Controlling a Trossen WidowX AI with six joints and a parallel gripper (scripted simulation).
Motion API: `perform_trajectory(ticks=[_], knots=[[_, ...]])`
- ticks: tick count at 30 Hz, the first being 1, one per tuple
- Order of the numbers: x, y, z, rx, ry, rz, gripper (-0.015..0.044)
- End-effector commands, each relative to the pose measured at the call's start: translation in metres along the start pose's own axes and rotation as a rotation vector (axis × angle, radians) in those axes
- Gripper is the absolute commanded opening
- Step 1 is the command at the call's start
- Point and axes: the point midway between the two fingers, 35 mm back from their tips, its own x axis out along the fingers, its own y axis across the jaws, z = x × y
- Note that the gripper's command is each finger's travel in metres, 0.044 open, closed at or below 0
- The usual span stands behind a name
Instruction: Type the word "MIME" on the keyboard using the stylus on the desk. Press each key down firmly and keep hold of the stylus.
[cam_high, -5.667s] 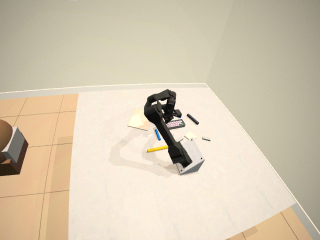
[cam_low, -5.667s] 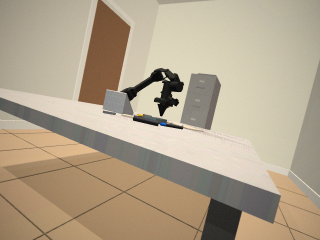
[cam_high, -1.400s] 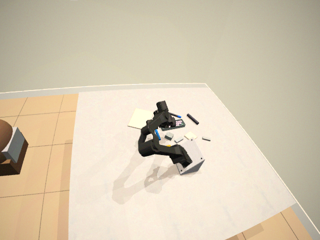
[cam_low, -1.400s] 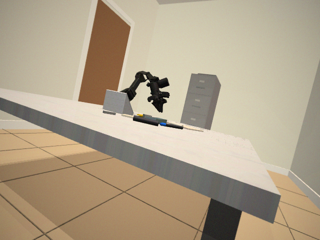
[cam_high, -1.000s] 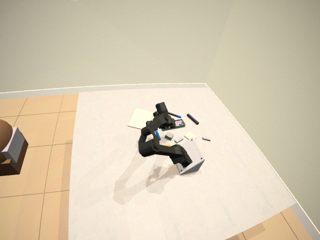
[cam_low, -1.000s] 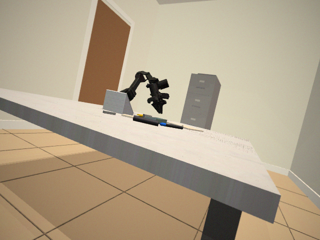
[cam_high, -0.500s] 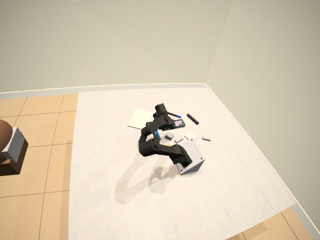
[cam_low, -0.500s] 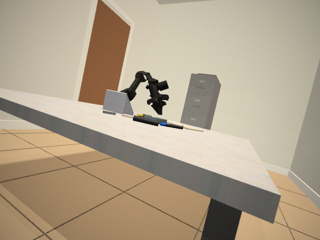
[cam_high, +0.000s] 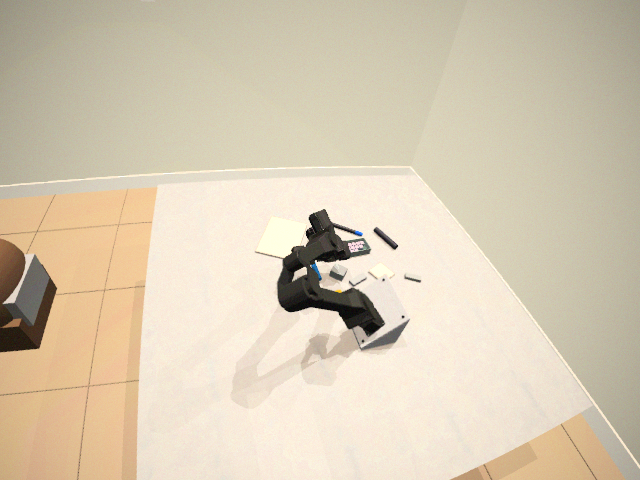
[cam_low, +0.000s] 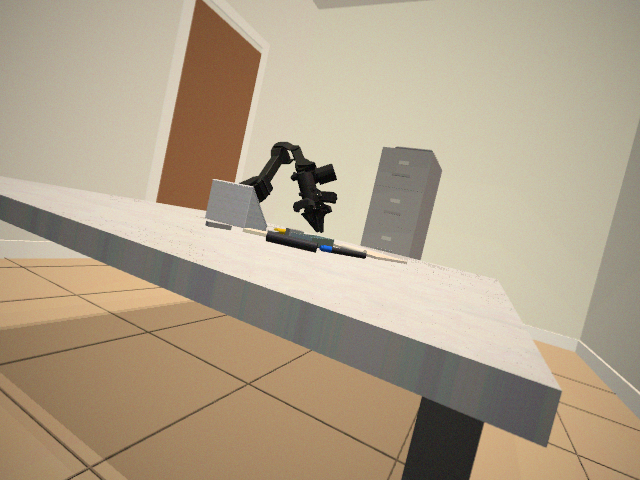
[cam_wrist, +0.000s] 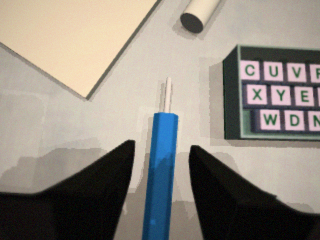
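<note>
You have 1 keyboard (cam_wrist: 272, 95), 1 blue stylus (cam_wrist: 161, 170), 1 cream sheet (cam_wrist: 70, 35) and 1 arm on the desk (cam_high: 217, 310). Lying around them are 1 dark cylinder (cam_high: 385, 237), 1 blue-tipped pen (cam_high: 346, 228), 1 small cream pad (cam_high: 381, 270) and 3 small grey blocks.

The stylus lies flat on the desk, nearer its far edge than its near one. It is just beside the keyboard's short end and apart from it, with its white tip pointing between the sheet and the keyboard.

Your arm folds back from its grey base (cam_high: 387, 315) and bends over. The gripper (cam_wrist: 161, 145) points down at the desk, with its 2 fingers apart, 1 on each side of the stylus. A gap shows on both sides, so nothing is clamped.
</note>
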Motion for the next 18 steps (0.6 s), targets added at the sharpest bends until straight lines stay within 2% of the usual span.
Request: perform_trajectory(ticks=[1,18], knots=[[0.0024,-0.002,-0.0036,0.007,0.004,-0.006,0.015],[0.0116,-0.0021,-0.0094,0.008,0.004,-0.006,0.015]])
